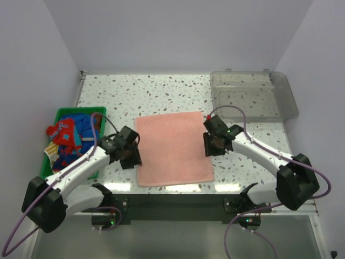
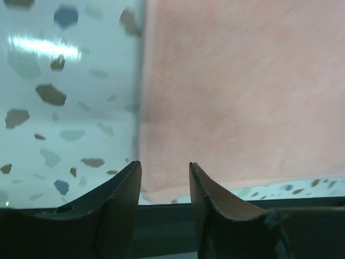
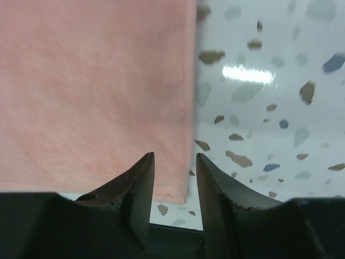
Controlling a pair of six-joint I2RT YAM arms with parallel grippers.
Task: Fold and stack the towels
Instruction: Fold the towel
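Pink towel (image 1: 173, 148) flat; left fingers (image 2: 121, 208), right fingers (image 3: 137, 197) parted at its edges

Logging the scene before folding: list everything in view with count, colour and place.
salmon towel: one, salmon pink, spread flat at table centre
bundled towels: count unclear, blue, red-patterned, yellowish, in basket
basket: one, green, table's left side
tray: one, clear, far right corner
table: one, white speckled, beneath all
left arm: one, white and black, at towel's left edge
right arm: one, white and black, at towel's right edge
left fingers: two, dark, apart, empty
right fingers: two, dark, apart, empty
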